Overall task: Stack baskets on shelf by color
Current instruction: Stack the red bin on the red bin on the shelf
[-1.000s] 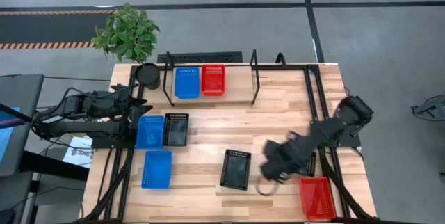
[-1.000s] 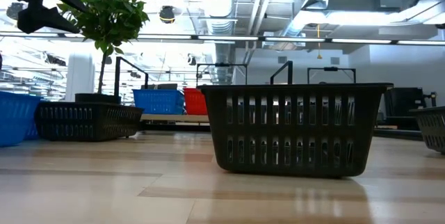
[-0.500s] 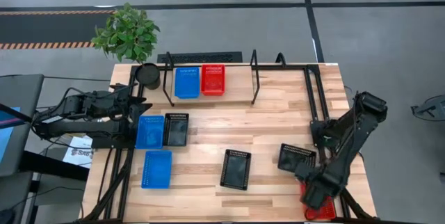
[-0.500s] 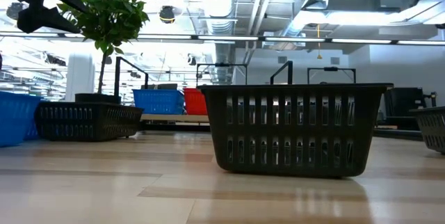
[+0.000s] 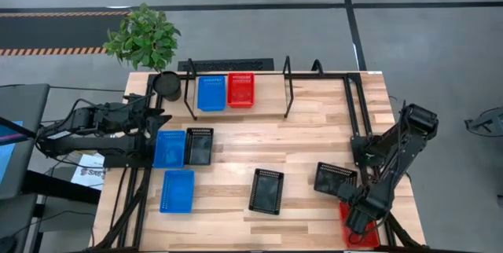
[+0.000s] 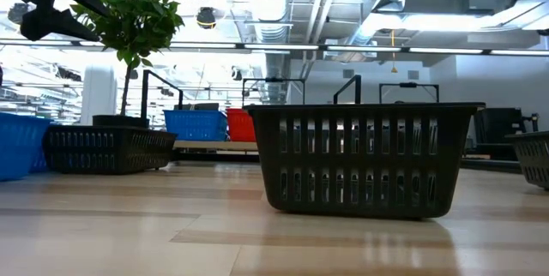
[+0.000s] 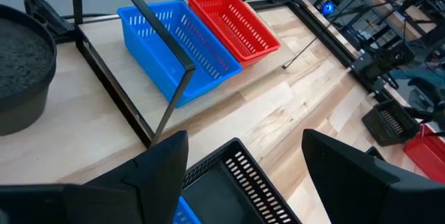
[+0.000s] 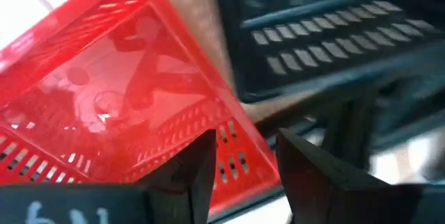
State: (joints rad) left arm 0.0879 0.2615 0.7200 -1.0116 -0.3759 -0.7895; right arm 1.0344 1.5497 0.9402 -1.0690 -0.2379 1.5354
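My right gripper [image 5: 357,220] [image 8: 245,172] is open low over a red basket [image 5: 363,228] [image 8: 118,85] at the table's near right corner; its fingers stand on either side of the basket's wall near a corner. My left gripper [image 5: 156,119] [image 7: 243,175] is open and empty above a blue basket [image 5: 169,148] and a black basket [image 5: 199,146] [image 7: 240,182] at the left. A blue basket [image 5: 211,93] [image 7: 174,46] and a red basket [image 5: 240,89] [image 7: 233,22] stand on the shelf [image 5: 267,88]. Further baskets rest on the table: black [image 5: 335,178], black [image 5: 266,190] [image 6: 364,160], blue [image 5: 177,190]. My right gripper comes at the red basket's wall [image 8: 240,151] from above, one finger [image 8: 198,165] inside the basket and one finger [image 8: 306,165] outside. Whether either finger touches the wall, I cannot tell. The basket rests flat on the table.
A round black plant pot [image 5: 167,86] with a green plant [image 5: 143,37] stands at the shelf's left end. The shelf's black metal hoops [image 5: 288,88] rise over the board. The table's frame tubes [image 5: 365,135] run along the right edge.
My right gripper has swung from the middle of the table toward the near right corner and now stands over the red basket. The black basket beside it, covered by the arm before, now lies in plain sight. My left arm has kept still.
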